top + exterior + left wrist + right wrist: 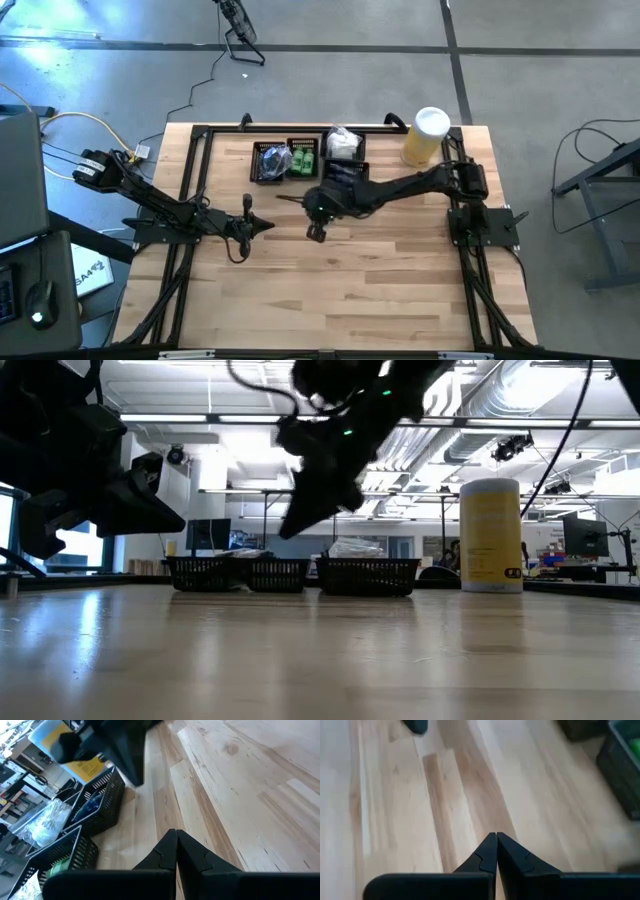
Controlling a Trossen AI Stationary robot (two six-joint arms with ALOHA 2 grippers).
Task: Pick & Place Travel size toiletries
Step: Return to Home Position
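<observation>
We see the left gripper and right gripper pinched together, empty; toiletries lie apart in the trays.

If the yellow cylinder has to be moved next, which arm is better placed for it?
Probably the right. The yellow cylinder stands at the rear right corner of the table, near that arm's base; the right gripper, shut, is mid-table. The left gripper, also shut, waits farther left.
</observation>
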